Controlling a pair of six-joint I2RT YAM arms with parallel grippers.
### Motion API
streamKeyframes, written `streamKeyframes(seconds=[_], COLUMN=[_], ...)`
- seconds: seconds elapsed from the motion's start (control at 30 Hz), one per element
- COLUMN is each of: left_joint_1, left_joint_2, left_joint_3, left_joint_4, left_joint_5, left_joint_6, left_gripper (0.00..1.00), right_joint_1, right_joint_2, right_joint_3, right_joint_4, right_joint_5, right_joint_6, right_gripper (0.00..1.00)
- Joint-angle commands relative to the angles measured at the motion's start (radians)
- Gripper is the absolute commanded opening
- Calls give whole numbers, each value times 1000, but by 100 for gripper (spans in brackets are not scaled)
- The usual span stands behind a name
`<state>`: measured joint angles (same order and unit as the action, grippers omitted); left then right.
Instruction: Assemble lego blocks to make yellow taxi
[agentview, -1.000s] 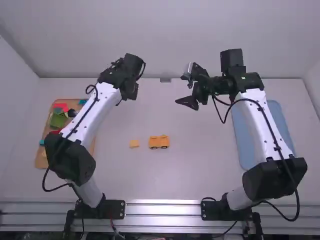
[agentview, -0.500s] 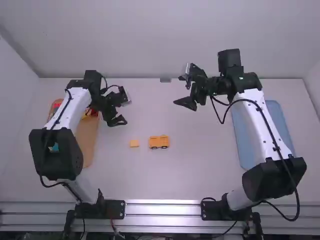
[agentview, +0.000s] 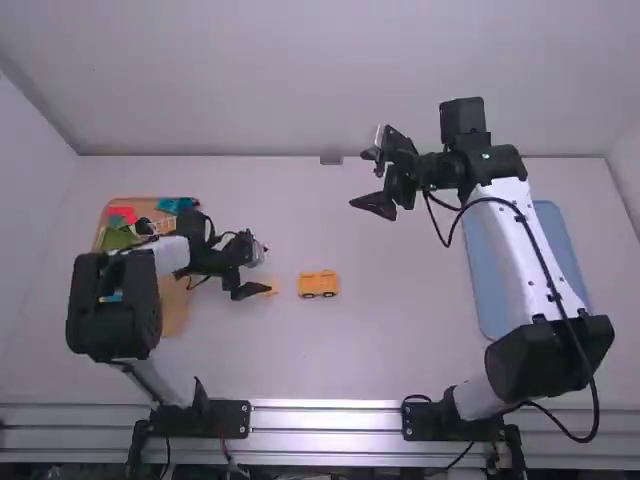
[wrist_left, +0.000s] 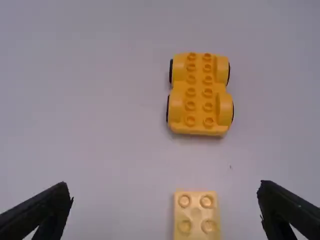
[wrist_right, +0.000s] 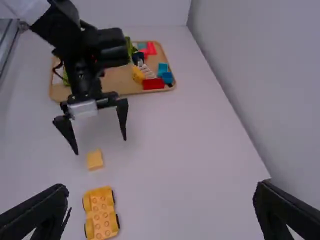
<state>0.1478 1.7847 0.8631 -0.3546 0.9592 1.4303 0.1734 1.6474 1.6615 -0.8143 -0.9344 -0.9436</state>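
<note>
My left gripper (agentview: 262, 286) is low beside the small light-yellow brick (agentview: 272, 287), which it partly covers in the high view. In the left wrist view the left gripper (wrist_left: 165, 207) is open, and the 2x2-studded part of the brick (wrist_left: 196, 215) shows between its fingers, untouched. Beyond stands the yellow wheeled base (wrist_left: 200, 95), upright with bare studs, apart from the brick; in the high view the base (agentview: 318, 284) is right of the brick. My right gripper (agentview: 376, 190) hangs over the far middle of the table, open in the right wrist view (wrist_right: 160, 207), holding nothing.
A wooden tray (agentview: 175, 312) with several coloured blocks lies at the left, partly under the left arm. A blue tray (agentview: 488, 290) lies at the right beside the right arm. A wall (agentview: 300, 80) rises behind the table's far edge.
The left gripper has swung from the far side of the table toward the camera, down to the light-yellow brick. The right arm has stayed nearly still. The brick and wheeled base have not visibly moved.
</note>
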Motion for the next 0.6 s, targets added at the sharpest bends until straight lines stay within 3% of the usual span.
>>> streamKeyframes(seconds=[0.0, 0.13, 0.4, 0.5, 0.57], left_joint_1=[32, 42, 35, 37, 42], left_joint_2=[-5, 27, 117, 153, 157], left_joint_3=[-71, -134, -130, -115, -118], left_joint_4=[54, 145, 215, 215, 203], left_joint_5=[54, 55, 47, 46, 46], left_joint_6=[-54, -54, -50, -48, 12], left_gripper=[99, 99, 100, 97, 86], right_joint_1=[13, 44, 101, 124, 139], right_joint_2=[-5, -5, -5, -5, -5], right_joint_3=[27, 27, 27, 27, 27], right_joint_4=[-1, -1, -1, -1, 0], right_joint_5=[-6, -4, 84, 114, 129], right_joint_6=[3, -6, -6, -3, -3], right_gripper=[99, 99, 99, 99, 99])
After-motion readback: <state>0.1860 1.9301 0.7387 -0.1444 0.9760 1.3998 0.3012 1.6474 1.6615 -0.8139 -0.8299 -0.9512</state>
